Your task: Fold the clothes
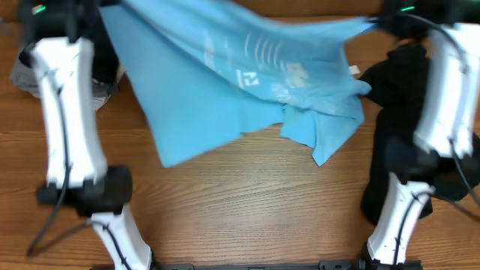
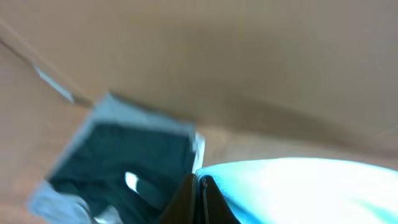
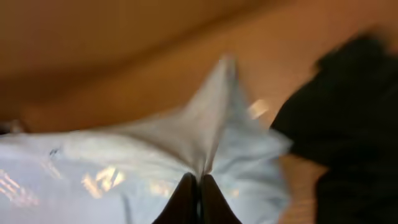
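Pinching the blue shirt (image 1: 240, 82), the left claw (image 2: 200, 198) and right claw (image 3: 199, 198) (both clamped tight) hold it spread over the table (image 1: 247, 202).

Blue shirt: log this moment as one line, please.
blue shirt: stretched between tools, unfolded | left tool: shut on shirt | right tool: shut on shirt | black garment: by right arm

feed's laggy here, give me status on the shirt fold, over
Left jaws shut on blue shirt, right jaws too. Shirt stretched between them, not yet folded. Black clothes at right, dark pile at left.
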You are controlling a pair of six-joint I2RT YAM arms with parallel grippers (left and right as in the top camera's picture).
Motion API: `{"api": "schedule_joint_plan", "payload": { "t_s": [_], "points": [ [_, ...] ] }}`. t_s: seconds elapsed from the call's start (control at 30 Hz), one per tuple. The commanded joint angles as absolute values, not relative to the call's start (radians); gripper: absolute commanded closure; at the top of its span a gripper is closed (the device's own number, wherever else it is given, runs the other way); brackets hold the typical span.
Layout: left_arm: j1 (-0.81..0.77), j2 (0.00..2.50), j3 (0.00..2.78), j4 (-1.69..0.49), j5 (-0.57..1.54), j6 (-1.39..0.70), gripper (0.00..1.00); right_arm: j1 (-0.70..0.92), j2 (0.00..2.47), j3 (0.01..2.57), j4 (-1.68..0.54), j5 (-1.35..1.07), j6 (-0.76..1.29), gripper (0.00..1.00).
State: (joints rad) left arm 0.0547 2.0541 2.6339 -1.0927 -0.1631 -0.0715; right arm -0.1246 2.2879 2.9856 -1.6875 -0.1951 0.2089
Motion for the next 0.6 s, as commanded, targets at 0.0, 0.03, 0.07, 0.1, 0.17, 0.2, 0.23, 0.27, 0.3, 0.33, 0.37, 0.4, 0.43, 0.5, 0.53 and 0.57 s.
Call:
{"api": "schedule_joint_plan", "payload": {
  "t_s": [0.0, 0.03, 0.07, 0.1, 0.17, 0.2, 0.23, 0.27, 0.3, 0.33, 0.37, 0.4, 0.43, 0.5, 0.53, 0.57],
  "points": [
    [0.064, 1.811, 2.701, -1.078, -0.147, -0.036, 0.96, -0.204, 2.059, 3.093, -1.689, -0.239, 0.2, 0.96],
    [0.064, 1.782, 2.701, -1.076, -0.147, -0.03, 0.96, -0.219, 2.018, 3.093, -1.686, -0.241, 0.2, 0.96],
    [0.064, 1.747, 2.701, -1.071, -0.148, -0.022, 0.96, -0.231, 1.98, 3.092, -1.686, -0.24, 0.193, 0.96],
    [0.064, 1.715, 2.701, -1.068, -0.148, -0.021, 0.96, -0.246, 1.932, 3.092, -1.687, -0.24, 0.177, 0.96],
    [0.064, 1.659, 2.701, -1.066, -0.148, -0.004, 0.96, -0.271, 1.861, 3.092, -1.694, -0.237, 0.174, 0.96],
    [0.064, 1.633, 2.701, -1.066, -0.148, 0.004, 0.96, -0.285, 1.826, 3.092, -1.694, -0.237, 0.174, 0.96],
    [0.064, 1.607, 2.701, -1.068, -0.149, 0.012, 0.96, -0.299, 1.788, 3.092, -1.694, -0.237, 0.174, 0.96],
    [0.064, 1.582, 2.701, -1.07, -0.149, 0.023, 0.96, -0.314, 1.747, 3.091, -1.694, -0.237, 0.174, 0.96],
    [0.064, 1.552, 2.701, -1.074, -0.152, 0.032, 0.96, -0.328, 1.704, 3.091, -1.694, -0.237, 0.174, 0.96],
    [0.064, 1.523, 2.701, -1.078, -0.163, 0.036, 0.96, -0.338, 1.663, 3.091, -1.694, -0.237, 0.169, 0.96],
    [0.064, 1.504, 2.701, -1.081, -0.167, 0.044, 0.96, -0.342, 1.636, 3.091, -1.694, -0.237, 0.162, 0.96],
    [0.064, 1.475, 2.701, -1.085, -0.168, 0.058, 0.96, -0.345, 1.596, 3.091, -1.694, -0.229, 0.155, 0.96],
    [0.064, 1.456, 2.701, -1.088, -0.168, 0.065, 0.96, -0.345, 1.566, 3.091, -1.694, -0.212, 0.155, 0.96],
    [0.065, 1.415, 2.701, -1.093, -0.173, 0.076, 0.96, -0.345, 1.505, 3.091, -1.694, -0.168, 0.155, 0.96],
    [0.065, 1.399, 2.701, -1.095, -0.19, 0.076, 0.96, -0.345, 1.481, 3.091, -1.694, -0.149, 0.154, 0.96],
    [0.065, 1.383, 2.701, -1.096, -0.215, 0.078, 0.96, -0.345, 1.455, 3.091, -1.693, -0.128, 0.151, 0.96]
  ]
}}
